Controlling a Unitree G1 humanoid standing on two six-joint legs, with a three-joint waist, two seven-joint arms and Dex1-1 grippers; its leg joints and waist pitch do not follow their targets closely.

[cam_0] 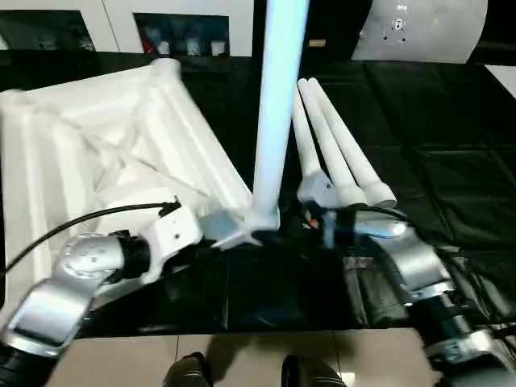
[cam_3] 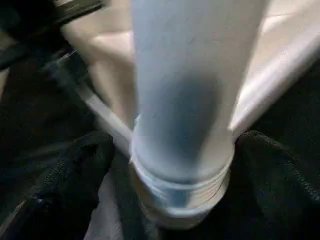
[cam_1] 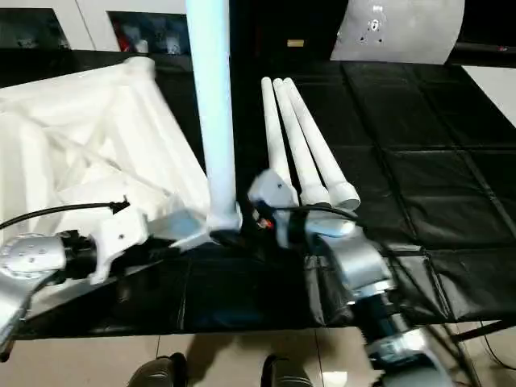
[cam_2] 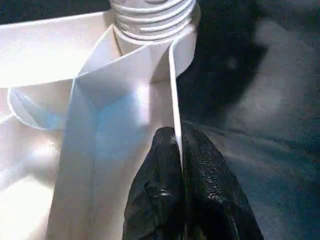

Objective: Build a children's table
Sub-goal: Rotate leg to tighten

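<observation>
Left eye view: the ribbed white plastic tabletop (cam_0: 105,137) lay underside-up on the black padded mat (cam_0: 451,169), the left gripper (cam_2: 181,165) clenched on a thin wall of its near corner. An upright tapered leg (cam_0: 274,105) stood in that rounded corner socket (cam_0: 262,219), its threaded end showing. The right gripper (cam_3: 170,165) stood released, black fingers (cam_3: 75,170) spread either side of the leg, with three spare legs (cam_0: 339,153) lying side by side just behind.

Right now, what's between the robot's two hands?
In the left eye view, the upright leg stands in the tabletop's corner socket between the left hand and right hand.
</observation>
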